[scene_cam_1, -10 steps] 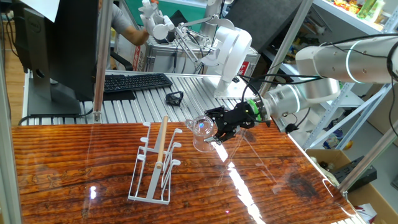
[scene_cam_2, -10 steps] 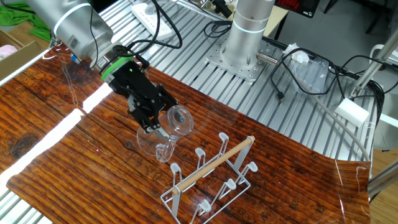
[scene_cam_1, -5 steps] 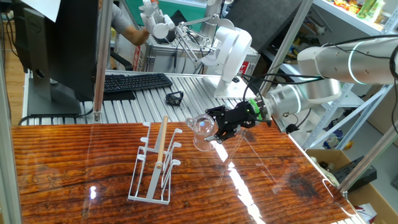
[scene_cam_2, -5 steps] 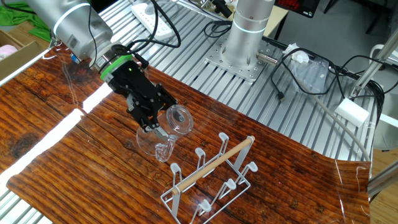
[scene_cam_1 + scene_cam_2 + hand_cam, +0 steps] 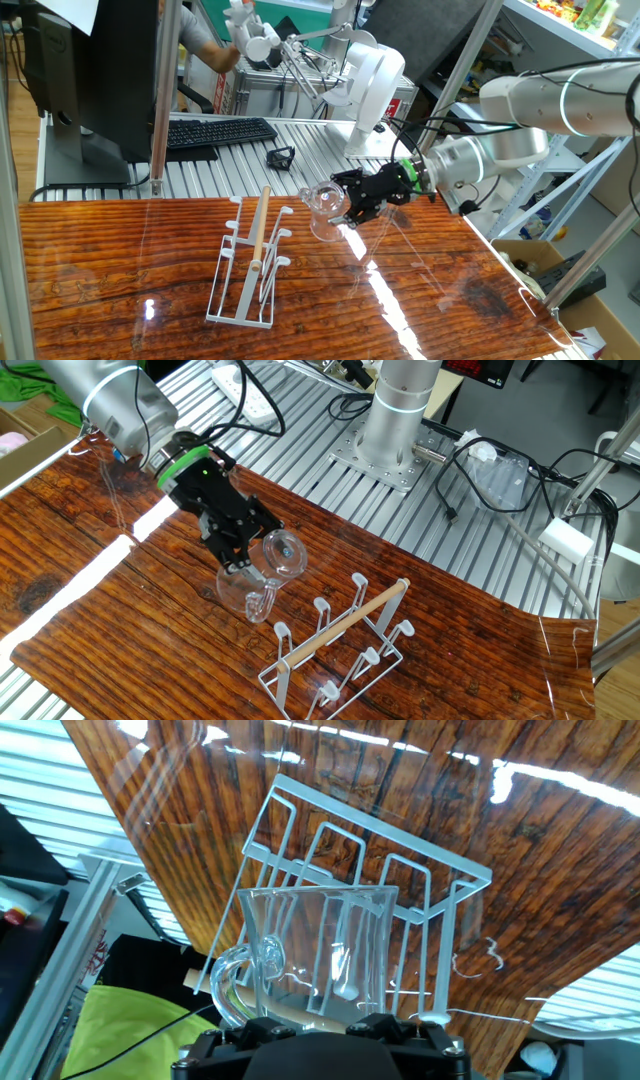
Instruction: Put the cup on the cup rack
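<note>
Upside down in the tool [image 5: 240, 556], the cup [image 5: 268, 563] faces the cup rack [image 5: 345, 645].

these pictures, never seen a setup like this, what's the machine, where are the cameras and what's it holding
It is one robot arm ending in a two-finger gripper. Two pictures come from fixed cameras on different sides of the glossy wooden table; the third looks out along the fingers. The gripper holds a small clear glass cup with a handle, tilted and upside down above the table. Beside it on the table stands a white wire cup rack with a wooden rod handle. Behind lie a black keyboard and cables.
</note>
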`<state>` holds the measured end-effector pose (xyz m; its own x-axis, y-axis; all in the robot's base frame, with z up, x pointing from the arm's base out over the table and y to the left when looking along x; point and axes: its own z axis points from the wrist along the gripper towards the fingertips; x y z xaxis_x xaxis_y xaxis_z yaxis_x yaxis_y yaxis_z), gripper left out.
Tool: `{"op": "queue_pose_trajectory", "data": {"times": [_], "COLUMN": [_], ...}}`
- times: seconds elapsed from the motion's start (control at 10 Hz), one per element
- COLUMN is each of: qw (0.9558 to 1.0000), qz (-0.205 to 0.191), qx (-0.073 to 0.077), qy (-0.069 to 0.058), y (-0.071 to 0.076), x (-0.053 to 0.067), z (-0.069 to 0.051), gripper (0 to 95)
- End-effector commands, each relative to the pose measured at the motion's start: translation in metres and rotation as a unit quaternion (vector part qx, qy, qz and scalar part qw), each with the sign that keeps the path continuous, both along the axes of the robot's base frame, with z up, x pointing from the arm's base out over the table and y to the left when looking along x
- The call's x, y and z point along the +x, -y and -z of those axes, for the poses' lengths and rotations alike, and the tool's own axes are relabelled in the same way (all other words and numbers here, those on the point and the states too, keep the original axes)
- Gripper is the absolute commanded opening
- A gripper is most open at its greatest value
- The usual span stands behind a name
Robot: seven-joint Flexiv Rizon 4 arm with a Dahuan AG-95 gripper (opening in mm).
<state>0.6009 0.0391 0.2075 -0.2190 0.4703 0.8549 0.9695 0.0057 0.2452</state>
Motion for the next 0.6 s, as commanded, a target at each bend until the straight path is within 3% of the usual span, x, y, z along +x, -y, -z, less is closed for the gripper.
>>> {"op": "queue_pose_trajectory", "data": {"times": [0.1, 0.6], "qw": [1.0000, 0.9999], "qz": [0.000, 0.011], "qx": [-0.003, -0.010], "qy": [0.001, 0.003], "y": [0.001, 0.002], "x": [0.008, 0.029], "z": [0.001, 0.004], "gripper": [0.0, 0.0]}}
